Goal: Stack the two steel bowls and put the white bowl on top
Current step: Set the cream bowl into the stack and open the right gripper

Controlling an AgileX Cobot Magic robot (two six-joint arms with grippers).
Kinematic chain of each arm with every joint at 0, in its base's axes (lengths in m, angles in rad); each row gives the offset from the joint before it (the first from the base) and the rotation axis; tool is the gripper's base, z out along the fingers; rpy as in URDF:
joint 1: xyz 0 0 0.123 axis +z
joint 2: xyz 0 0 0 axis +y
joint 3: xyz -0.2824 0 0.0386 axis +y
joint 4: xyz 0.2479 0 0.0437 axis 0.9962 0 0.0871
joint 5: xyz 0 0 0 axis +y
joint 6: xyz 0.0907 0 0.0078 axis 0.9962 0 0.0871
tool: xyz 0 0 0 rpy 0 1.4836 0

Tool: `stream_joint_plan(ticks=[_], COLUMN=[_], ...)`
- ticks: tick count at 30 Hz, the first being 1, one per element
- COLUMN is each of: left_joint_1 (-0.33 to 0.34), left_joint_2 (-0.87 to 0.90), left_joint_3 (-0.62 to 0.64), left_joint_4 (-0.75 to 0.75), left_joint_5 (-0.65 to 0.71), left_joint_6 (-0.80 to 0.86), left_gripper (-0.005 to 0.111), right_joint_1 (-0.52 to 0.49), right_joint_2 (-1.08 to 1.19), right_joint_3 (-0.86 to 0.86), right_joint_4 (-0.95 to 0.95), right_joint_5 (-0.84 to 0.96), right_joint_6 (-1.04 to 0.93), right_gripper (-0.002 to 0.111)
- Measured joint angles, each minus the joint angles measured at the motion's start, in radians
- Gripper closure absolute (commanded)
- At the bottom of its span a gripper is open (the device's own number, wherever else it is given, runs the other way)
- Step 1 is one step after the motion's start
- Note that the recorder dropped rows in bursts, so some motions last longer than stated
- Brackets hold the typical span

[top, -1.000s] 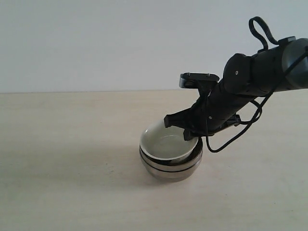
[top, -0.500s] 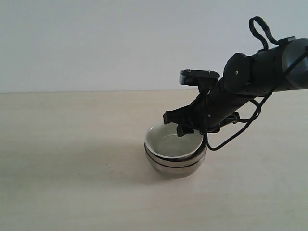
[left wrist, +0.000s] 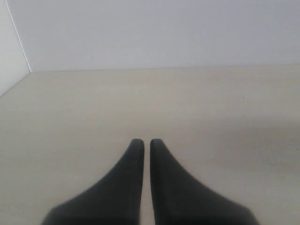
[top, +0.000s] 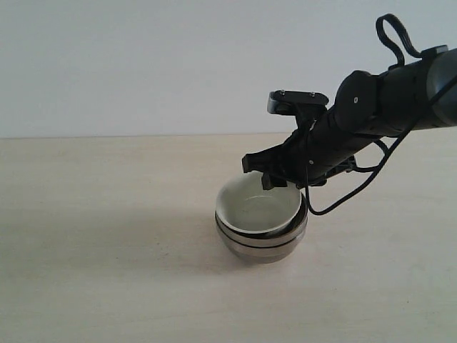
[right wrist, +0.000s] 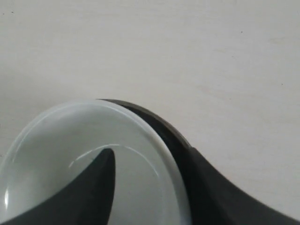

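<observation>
The two steel bowls (top: 261, 248) sit nested on the table, right of centre. The cream-white bowl (top: 251, 208) rests inside them, its rim leaning a little to the left. My right gripper (top: 259, 174) hovers over the bowl's far right rim. In the right wrist view this gripper (right wrist: 147, 152) is open. One finger hangs inside the white bowl (right wrist: 51, 159), apart from its wall, and the other stands outside the rim. A dark steel edge (right wrist: 151, 117) shows just beyond the white rim. My left gripper (left wrist: 146, 143) is shut over bare table, out of the exterior view.
The pale wooden table (top: 107, 214) runs back to a white wall. A loose black cable (top: 343, 201) loops down from the right arm beside the stack. A wall corner shows in the left wrist view.
A second ago the white bowl was tilted in the right gripper above the steel bowls. It has come down into them, and the gripper has opened and lifted slightly.
</observation>
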Motion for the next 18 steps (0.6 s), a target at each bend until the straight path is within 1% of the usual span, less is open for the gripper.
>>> stream_joint_plan(ticks=[18], left_joint_1=[0.0], left_joint_2=[0.0], left_joint_3=[0.0], left_joint_4=[0.0], left_joint_5=[0.0], left_joint_6=[0.0], left_gripper=[0.103], right_joint_1=[0.0], right_joint_2=[0.0], right_joint_3=[0.0], right_joint_4=[-0.019], right_joint_5=[-0.055], right_joint_6=[-0.006], right_gripper=[0.068])
